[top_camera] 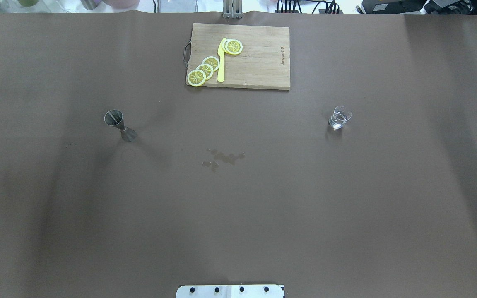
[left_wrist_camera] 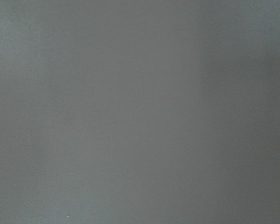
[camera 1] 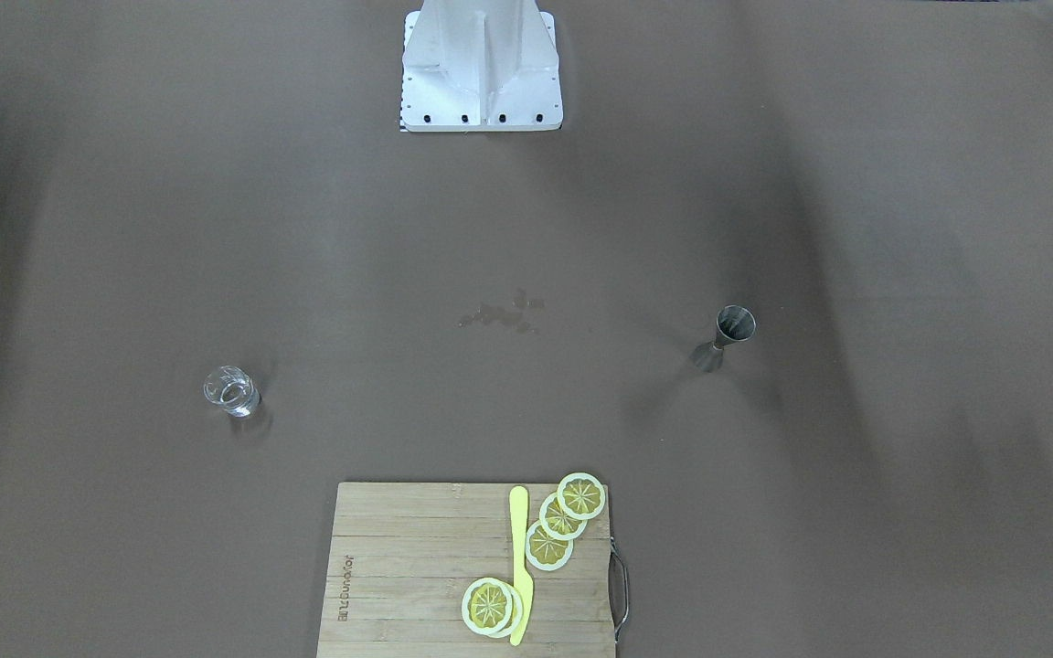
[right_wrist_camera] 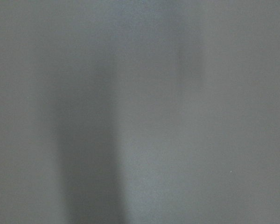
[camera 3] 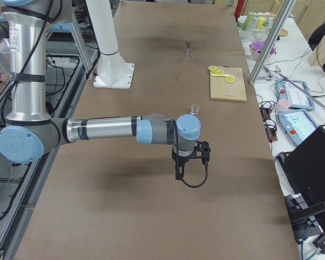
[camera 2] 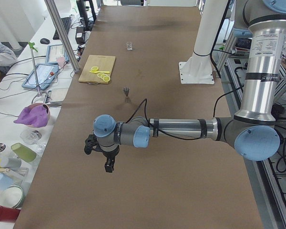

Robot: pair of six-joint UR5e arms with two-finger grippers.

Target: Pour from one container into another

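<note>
The small clear glass [top_camera: 340,117] stands upright on the brown table toward my right side, also seen as the glass [camera 1: 232,391] and the glass [camera 3: 195,110]. The grey steel jigger [top_camera: 119,125] stands upright toward my left, jigger [camera 1: 726,338], jigger [camera 2: 127,92]. My left gripper [camera 2: 107,164] hangs above the table's left end, far from the jigger. My right gripper [camera 3: 179,174] hangs over the right end, a short way from the glass. Both show only in the side views, so I cannot tell whether they are open or shut. Both wrist views show bare table.
A wooden cutting board [top_camera: 259,62] with lemon slices [top_camera: 205,70] and a yellow knife [top_camera: 221,60] lies at the far edge. A damp stain [top_camera: 224,158] marks the table's middle. The robot base [camera 1: 481,73] is at the near edge.
</note>
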